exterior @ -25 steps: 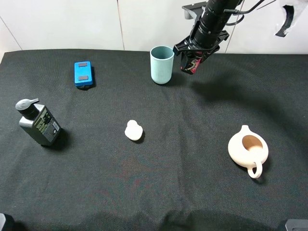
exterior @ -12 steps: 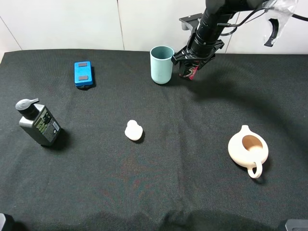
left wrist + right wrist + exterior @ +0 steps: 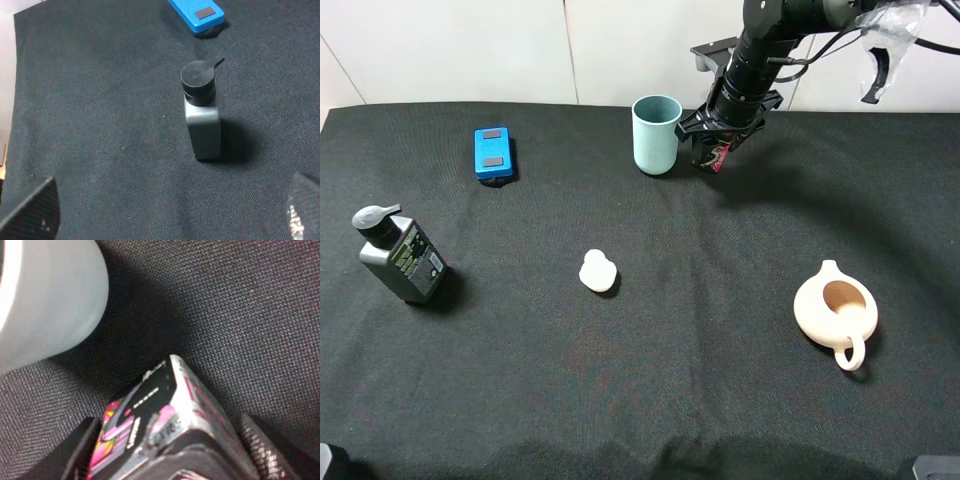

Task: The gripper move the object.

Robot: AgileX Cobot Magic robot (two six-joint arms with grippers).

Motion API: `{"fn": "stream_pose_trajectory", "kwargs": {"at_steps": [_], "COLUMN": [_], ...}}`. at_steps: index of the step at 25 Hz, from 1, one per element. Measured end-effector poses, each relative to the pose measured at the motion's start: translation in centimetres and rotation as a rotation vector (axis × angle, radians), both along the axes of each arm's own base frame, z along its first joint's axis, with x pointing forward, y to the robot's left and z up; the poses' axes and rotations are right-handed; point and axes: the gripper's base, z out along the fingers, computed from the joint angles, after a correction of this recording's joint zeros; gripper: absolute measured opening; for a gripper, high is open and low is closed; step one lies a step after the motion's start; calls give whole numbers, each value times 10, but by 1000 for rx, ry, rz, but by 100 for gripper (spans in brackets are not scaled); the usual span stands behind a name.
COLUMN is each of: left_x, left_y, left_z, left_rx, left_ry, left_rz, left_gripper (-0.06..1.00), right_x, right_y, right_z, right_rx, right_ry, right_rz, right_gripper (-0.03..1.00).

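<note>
Ok, my right hand (image 3: 719, 143) is clamped on the object (image 3: 718, 160), low near the worktop's (image 3: 620, 400) far edge, just beside the teal cup (image 3: 656, 134).

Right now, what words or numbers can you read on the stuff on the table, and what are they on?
Nothing can be read clearly.
On the bottle: a label with pale print, too small to read.
On the box beside the cup: a row of white letters on black, too blurred to read.
On the cup, blue case, figure and teapot: no writing shows.
</note>
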Motion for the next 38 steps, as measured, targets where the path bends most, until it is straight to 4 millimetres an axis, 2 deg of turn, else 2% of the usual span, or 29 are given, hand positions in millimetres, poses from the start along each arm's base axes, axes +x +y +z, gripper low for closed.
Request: {"fn": "stream_pose_trajectory", "kwargs": {"at_steps": [12,18,32,35,38], "left_x": [0,0,0,0,0], "left_y": [0,0,0,0,0], "left_z": [0,0,0,0,0], "left_rx": [0,0,0,0,0], "left_ry": [0,0,0,0,0], "left_rz": [0,0,0,0,0], "left_gripper": [96,96,96,96,96], "right_x": [0,0,-2,-3,-5], "right_y": [0,0,-1,-1,-2], "right_z": [0,-2,-8,-2,13], "right_rx": [1,-1,-15,-12,-5], "right_ry": [-3,2,40,34,18], "right_rz": [0,0,2,3,5], "right_gripper": [42,58,61,61,62]}}
